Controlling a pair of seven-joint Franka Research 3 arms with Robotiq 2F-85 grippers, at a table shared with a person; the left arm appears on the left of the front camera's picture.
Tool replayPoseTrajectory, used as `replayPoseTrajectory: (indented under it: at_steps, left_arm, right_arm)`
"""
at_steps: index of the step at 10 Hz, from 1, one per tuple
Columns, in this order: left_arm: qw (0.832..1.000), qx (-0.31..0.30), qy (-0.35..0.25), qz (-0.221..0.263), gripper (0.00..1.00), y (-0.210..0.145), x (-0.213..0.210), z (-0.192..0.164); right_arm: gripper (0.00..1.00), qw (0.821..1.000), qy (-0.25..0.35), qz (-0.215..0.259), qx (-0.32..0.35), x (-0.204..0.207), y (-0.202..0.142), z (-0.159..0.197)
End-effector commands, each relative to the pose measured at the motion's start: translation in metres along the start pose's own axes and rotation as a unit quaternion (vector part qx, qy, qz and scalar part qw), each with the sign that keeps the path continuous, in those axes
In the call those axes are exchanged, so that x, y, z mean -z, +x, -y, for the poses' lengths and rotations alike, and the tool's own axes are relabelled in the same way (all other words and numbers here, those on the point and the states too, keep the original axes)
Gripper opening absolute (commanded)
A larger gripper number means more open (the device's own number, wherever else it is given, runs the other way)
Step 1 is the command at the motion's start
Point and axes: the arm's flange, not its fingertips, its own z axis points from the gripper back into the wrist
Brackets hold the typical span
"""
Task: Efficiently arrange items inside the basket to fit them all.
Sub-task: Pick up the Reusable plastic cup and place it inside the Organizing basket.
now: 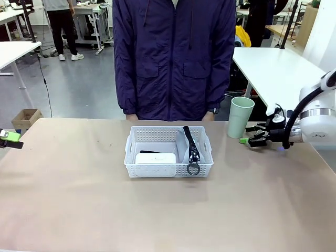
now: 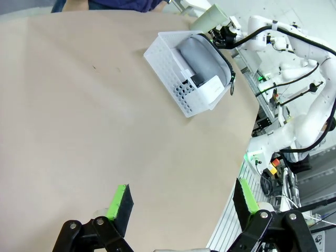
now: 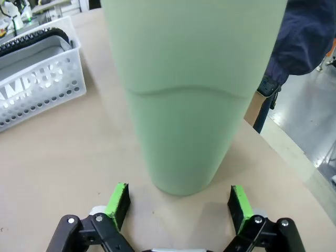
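The white lattice basket [image 1: 137, 164] sits mid-table, holding the white box [image 1: 155, 158] at its front left and the grey pouch [image 2: 202, 62], whose black strap and ring [image 1: 192, 152] hang over the front rim. A dark sliver behind the box may be the stapler; I cannot tell. The pale green cup [image 1: 240, 117] stands upright right of the basket. My right gripper [image 3: 179, 202] is open, low at the cup's [image 3: 184, 94] base, fingers apart on either side without touching. My left gripper [image 2: 181, 202] is open over bare table at the far left edge [image 1: 9, 137].
A person in a dark purple jacket [image 1: 173, 58] stands at the far side, hands partly hidden behind the table edge. Bare brown tabletop [image 1: 157, 210] spreads in front of and left of the basket. The table's far edge lies close behind the cup.
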Motion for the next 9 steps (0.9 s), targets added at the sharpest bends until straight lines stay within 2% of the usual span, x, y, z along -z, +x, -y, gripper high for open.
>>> replayPoseTrajectory:
  at_steps: [1,6,9]
  left_arm:
    - [1.000,0.001,0.001,0.000,1.00,-0.001,0.000,0.003]
    - [1.000,0.001,0.001,0.000,1.00,-0.001,0.000,0.003]
    - [1.000,0.001,0.001,0.000,1.00,-0.001,0.000,0.003]
  right_arm:
    - [1.00,1.000,0.023,0.002,0.016,0.009,0.002,0.010]
    - [1.00,0.996,0.048,0.071,0.035,0.026,0.004,0.021]
    - [1.00,0.993,0.059,0.094,0.028,0.031,0.013,0.021]
